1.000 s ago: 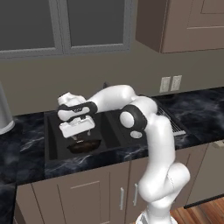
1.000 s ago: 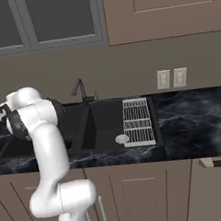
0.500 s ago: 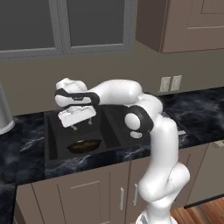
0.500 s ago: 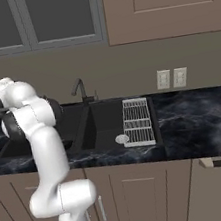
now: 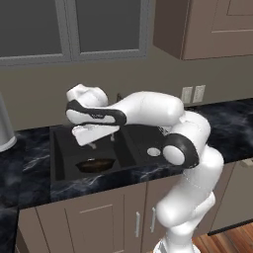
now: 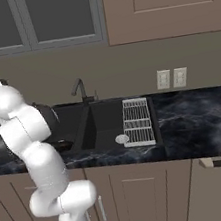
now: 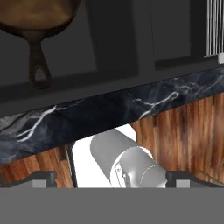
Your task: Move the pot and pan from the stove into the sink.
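Observation:
The dark brown pan [image 5: 96, 164] lies on the floor of the sink [image 5: 64, 148], in the left half of the basin. In the hand view the pan [image 7: 35, 17] is at the top, its short handle pointing toward the counter's front edge. My gripper [image 5: 102, 142] hangs above the pan, apart from it. In the hand view the gripper [image 7: 112, 178] is open, its fingertips [image 7: 41, 177] wide apart with nothing between them. The sink [image 6: 99, 124] and its curved faucet [image 6: 79, 89] also appear in the right base view. The pot and the stove are out of view.
A wire dish rack [image 6: 137, 121] lies at the sink's right side, with a small pale round thing [image 6: 121, 139] by its front corner. A pale paper-towel roll [image 5: 5, 126] stands on the black marbled counter [image 5: 29, 188] at the far left. Wall cabinets hang overhead.
The hand has lifted away from the pan and turned, with the arm drawing back. The pan stays lying in the basin.

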